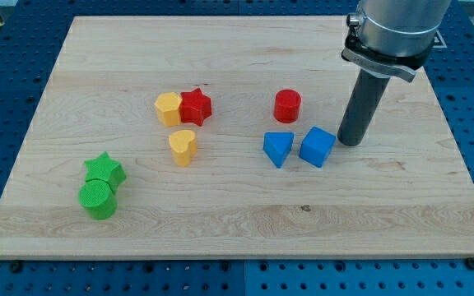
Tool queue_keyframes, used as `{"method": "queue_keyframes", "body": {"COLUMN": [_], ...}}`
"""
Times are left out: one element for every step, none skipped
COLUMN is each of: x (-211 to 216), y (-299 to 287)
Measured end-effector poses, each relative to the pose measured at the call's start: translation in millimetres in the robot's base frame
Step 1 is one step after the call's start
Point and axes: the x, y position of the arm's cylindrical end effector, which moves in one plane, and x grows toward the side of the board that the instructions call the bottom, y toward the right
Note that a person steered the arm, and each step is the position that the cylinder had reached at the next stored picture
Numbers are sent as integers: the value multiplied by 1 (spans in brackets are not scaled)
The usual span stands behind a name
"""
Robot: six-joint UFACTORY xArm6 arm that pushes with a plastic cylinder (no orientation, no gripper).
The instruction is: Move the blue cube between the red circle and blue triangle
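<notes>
Blue cube block (317, 147) sits near middle of wooden board (220, 222), just right of blue triangle block (277, 149) — almost touching. Red round block (287, 106) farther back, above gap. My tip (350, 143) just right of cube (no pincer here, only rod) — good spot to shove cube left and back, I think.

Cube (317, 147) just right of triangle (278, 148)
</notes>
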Motion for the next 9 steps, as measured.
{"method": "queue_keyframes", "body": {"x": [3, 15, 36, 55, 42, 41, 14, 3, -5], "y": [3, 23, 25, 12, -26, -28, -32, -33, -35]}}
